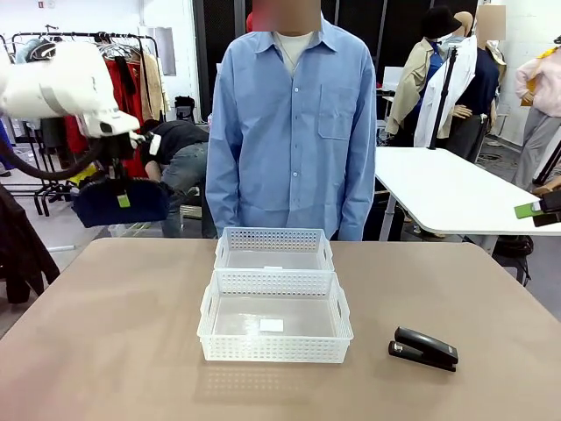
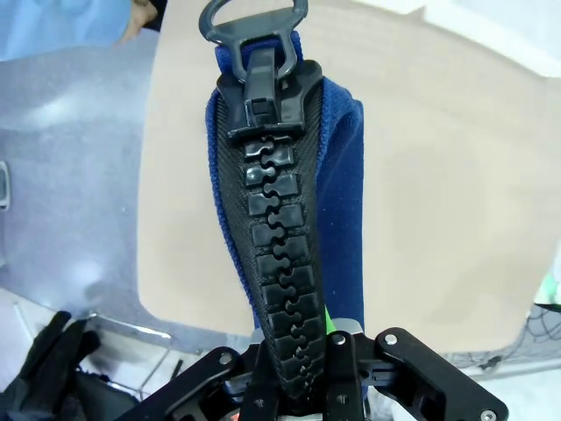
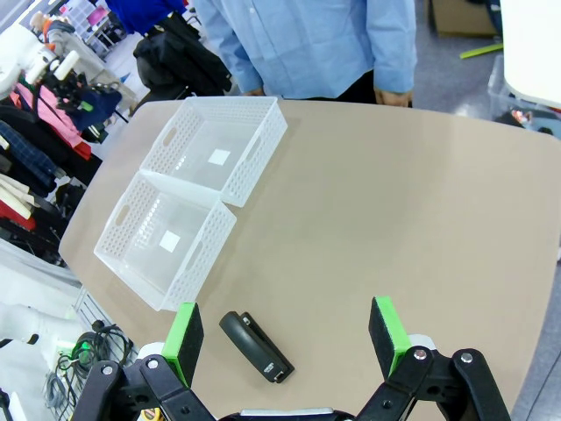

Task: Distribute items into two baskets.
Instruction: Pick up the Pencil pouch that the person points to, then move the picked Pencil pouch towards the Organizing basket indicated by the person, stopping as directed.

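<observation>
At the left, above the table's edge, left fingers (image 1: 118,178): clamped narrow on the zipped top edge of the pouch (image 1: 120,202), which hangs in the air below them.
Pouch, close up: in the left wrist view the left fingers (image 2: 302,360) pinch the black zip (image 2: 272,228), and the blue pouch (image 2: 344,202) runs straight away from them toward the zip pull.
Pouch, long axis: left to right in the front view, roughly in line with the baskets' long sides.
Table (image 1: 105,333): carries the baskets and the stapler; a person (image 1: 294,132) stands behind its far side.
Centre, nearer basket (image 1: 276,349): the wider one with cut-out handles, holding only a white label on its floor.
Centre, far basket (image 1: 273,237): touching the nearer one's back wall, also holding only a label.
Right of the baskets, stapler (image 1: 424,348): flat on the table, near the nearer basket but apart from it, long axis slightly slanted.
Right fingers (image 3: 285,329): spread wide, holding nothing, raised off to the right of the table, tilted toward the stapler (image 3: 254,346), which lies ahead of and below them.
Deciding relation: both baskets lie to the right of and below the hanging pouch, well apart from it; the left arm is nearer the pouch, the right arm nearer the stapler.
Count: one pouch, one stapler, two baskets.
</observation>
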Motion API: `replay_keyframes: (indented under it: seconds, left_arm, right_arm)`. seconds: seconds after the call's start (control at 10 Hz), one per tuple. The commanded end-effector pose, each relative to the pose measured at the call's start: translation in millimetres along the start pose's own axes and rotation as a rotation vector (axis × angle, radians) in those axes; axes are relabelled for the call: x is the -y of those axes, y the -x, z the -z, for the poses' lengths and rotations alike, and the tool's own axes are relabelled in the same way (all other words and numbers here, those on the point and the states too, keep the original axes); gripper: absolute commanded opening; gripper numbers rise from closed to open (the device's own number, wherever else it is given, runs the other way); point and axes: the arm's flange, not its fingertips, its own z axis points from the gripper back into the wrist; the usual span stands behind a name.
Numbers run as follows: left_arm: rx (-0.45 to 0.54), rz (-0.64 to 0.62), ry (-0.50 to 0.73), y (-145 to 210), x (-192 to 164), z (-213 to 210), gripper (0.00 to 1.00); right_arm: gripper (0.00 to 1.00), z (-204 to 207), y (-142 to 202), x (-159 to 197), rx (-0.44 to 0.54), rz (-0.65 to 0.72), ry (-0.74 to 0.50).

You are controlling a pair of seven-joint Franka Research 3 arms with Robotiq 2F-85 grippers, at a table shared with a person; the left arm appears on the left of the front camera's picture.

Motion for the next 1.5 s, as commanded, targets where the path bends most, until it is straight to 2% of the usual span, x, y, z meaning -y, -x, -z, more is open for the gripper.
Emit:
replay_keyframes:
  seconds: [0.0, 0.2, 0.3, 0.4, 0.5, 0.7, 0.8, 0.9, 1.4]
  left_arm:
    - [0.056, -0.06, 0.01, 13, 35, -25, 0.0]
    - [0.12, -0.093, -0.004, 21, 80, -56, 0.0]
    - [0.159, -0.088, -0.059, 24, 100, -67, 0.0]
    - [0.17, -0.121, -0.112, 28, 118, -76, 0.0]
    - [0.165, -0.148, -0.097, 34, 136, -82, 0.0]
    - [0.162, -0.153, -0.08, 39, 143, -83, 0.0]
    - [0.126, -0.162, -0.048, 38, 141, -82, 0.0]
    - [0.16, -0.129, -0.074, 39, 140, -93, 0.0]
    - [0.16, -0.129, -0.074, 39, 140, -93, 0.0]
  right_arm:
    - [1.0, 1, -1, 1, 0.03, -0.003, -0.02]
    - [1.0, 1, -1, 1, 0.03, -0.003, -0.02]
    - [1.0, 1, -1, 1, 0.03, -0.003, -0.02]
    - [1.0, 1, -1, 1, 0.03, -0.003, -0.02]
    - [1.0, 1, -1, 1, 0.03, -0.003, -0.02]
    - [1.0, 1, -1, 1, 0.03, -0.003, -0.02]
    - [1.0, 1, -1, 1, 0.03, -0.003, -0.02]
    - [1.0, 1, -1, 1, 0.03, -0.003, -0.02]
    - [1.0, 1, -1, 1, 0.03, -0.003, -0.02]
